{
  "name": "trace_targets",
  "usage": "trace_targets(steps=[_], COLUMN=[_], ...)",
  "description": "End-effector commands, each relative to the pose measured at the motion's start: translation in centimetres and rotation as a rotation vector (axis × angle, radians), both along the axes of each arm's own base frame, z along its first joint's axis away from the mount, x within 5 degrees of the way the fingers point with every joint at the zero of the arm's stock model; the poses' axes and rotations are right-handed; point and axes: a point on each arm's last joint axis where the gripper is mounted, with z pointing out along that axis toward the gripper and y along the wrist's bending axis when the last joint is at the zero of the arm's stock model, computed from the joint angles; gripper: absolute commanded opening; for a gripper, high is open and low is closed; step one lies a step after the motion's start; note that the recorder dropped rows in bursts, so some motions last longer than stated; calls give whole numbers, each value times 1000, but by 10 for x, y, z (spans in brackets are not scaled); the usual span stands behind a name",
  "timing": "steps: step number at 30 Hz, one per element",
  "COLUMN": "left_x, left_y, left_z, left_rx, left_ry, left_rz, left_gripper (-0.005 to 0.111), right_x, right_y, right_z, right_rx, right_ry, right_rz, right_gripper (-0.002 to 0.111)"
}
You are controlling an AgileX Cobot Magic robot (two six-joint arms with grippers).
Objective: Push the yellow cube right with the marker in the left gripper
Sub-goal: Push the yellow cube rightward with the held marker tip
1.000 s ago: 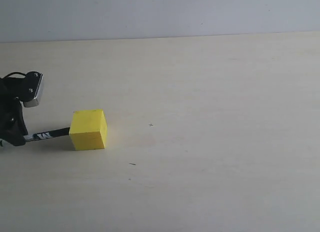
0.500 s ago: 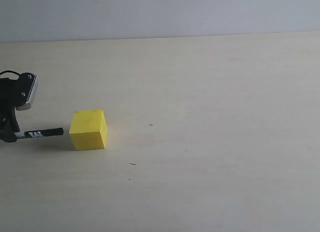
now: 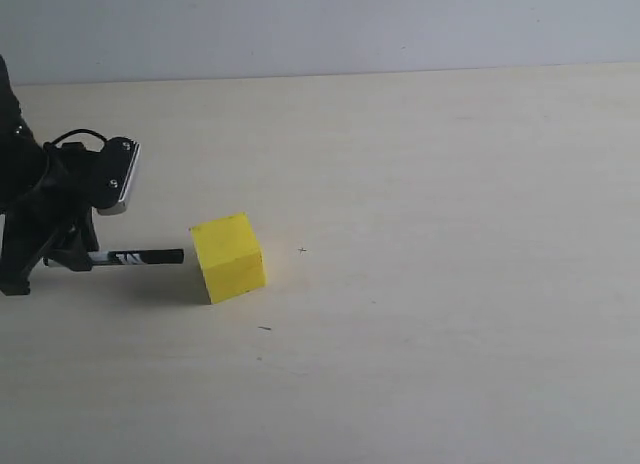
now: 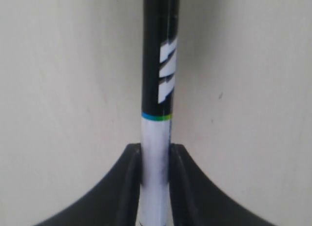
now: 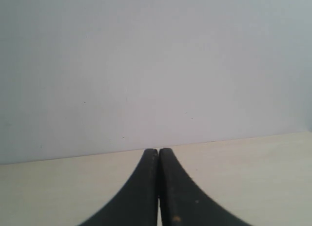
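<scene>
The yellow cube rests on the pale table, left of centre, turned slightly off square. My left gripper hovers low to its left and is shut on the marker, which lies level with its black cap end pointing at the cube's left face. The cap end stops just short of that face; whether they touch is unclear. In the left wrist view the marker runs straight out from between the black fingers, which clamp its white barrel at my left gripper. My right gripper is shut and holds nothing.
The light wooden table stretches to the right of the cube, with a few tiny dark specks. A plain grey wall stands behind the table's far edge. The left arm's grey-edged camera block sits above the marker.
The left gripper drew back left, then came right with the marker. The cube now sits farther right than before and has turned a little.
</scene>
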Motion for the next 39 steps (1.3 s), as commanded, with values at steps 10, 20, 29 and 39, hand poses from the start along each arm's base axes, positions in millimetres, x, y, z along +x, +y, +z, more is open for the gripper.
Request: trace_targets(steps=[10, 20, 29, 39], left_x=[-2, 9, 12, 4], left_y=[-2, -27, -14, -66], left_z=[1, 9, 6, 8], left_rx=[-42, 11, 26, -80], left_ry=[25, -54, -49, -113], left_rz=[99, 4, -17, -66], left_gripper=[0, 0, 0, 0], right_x=[0, 0, 0, 0], right_y=[0, 0, 0, 0], right_z=[-1, -1, -1, -1], right_rx=[-10, -10, -10, -10], right_ry=[0, 0, 0, 0], right_rz=[1, 1, 1, 1], right_gripper=[0, 0, 0, 0])
